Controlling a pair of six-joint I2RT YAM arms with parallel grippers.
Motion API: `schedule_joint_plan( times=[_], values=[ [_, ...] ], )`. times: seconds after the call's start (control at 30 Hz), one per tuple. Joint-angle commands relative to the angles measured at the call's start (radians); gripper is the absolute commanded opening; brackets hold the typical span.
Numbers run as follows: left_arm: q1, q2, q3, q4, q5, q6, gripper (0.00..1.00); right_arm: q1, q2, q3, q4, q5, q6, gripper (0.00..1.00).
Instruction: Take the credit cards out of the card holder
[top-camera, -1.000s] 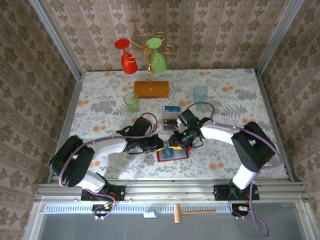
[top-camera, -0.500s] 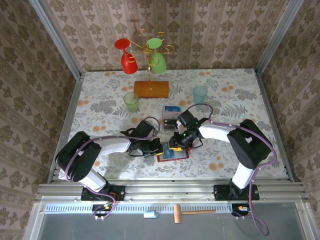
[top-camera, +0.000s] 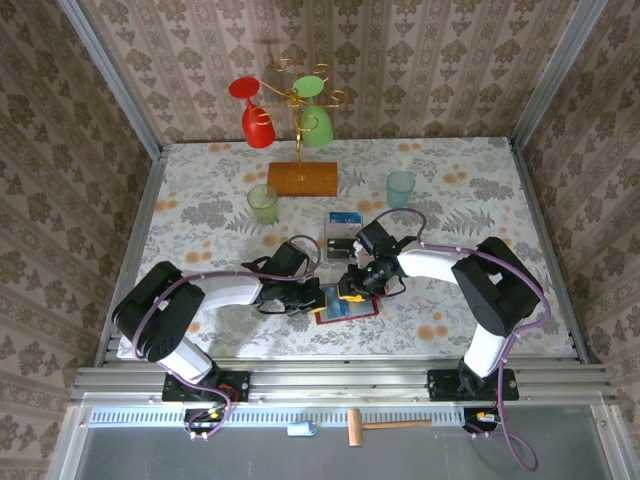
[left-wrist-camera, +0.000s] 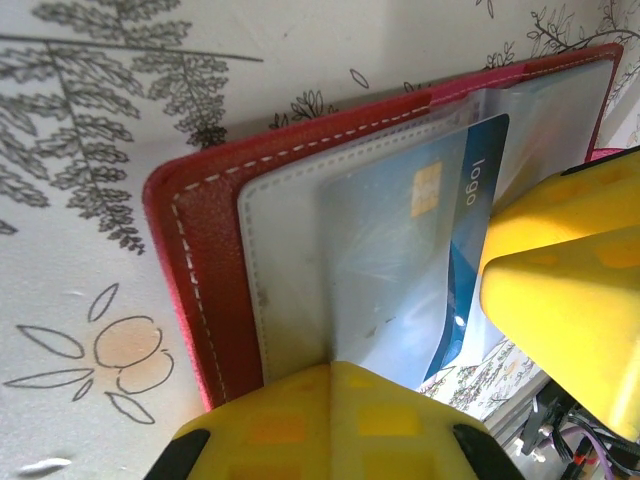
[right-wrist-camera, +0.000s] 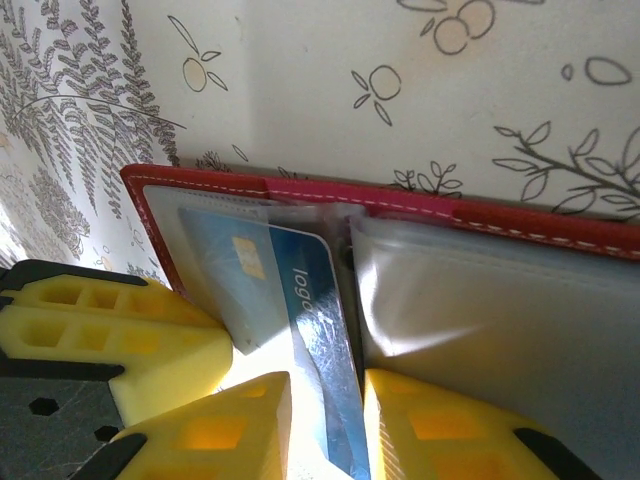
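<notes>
1. We see the small red folding card holder lying open and flat on the flower-patterned table, in the lower middle of the top view, between the two arms.
2. Its greyish clear pockets face up. A blue-and-white plastic card with a gold chip sticks partly out of one pocket, near the holder's fold.
3. The left hand is closed, its yellow fingers together at the bottom of its wrist view. The tip sits over the pocket page and hides the card's lower edge.
4. The right hand is still partly open around the blue-and-white plastic card: at the bottom of its wrist view the card's edge stands between the two yellow fingers, tilted up from the pocket.
5. The two hands sit just beside each other over the holder.
6. Higher in the top view stand a pale green cup, a teal cup and a wooden-based gold stand carrying a red glass and a green glass.
</notes>
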Motion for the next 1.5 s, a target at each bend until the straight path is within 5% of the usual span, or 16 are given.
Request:
schedule_joint_plan(
  times=[0.0,0.6,1.07,1.47],
  values=[
    [-0.004,0.034,-0.023,-0.053,-0.024,0.024,0.00,-0.004,0.005,-0.017,0.032,-0.048,0.006,0.23],
    [-0.002,0.039,-0.012,-0.088,-0.032,0.038,0.00,-0.011,0.046,-0.039,0.066,-0.092,0.005,0.25],
    [-0.001,0.036,-0.011,-0.098,-0.033,0.040,0.00,-0.026,-0.044,-0.047,0.031,-0.061,-0.006,0.10],
    [0.041,-0.011,-0.014,-0.163,-0.036,0.081,0.00,-0.089,-0.089,-0.064,-0.028,-0.051,-0.056,0.08]
  ],
)
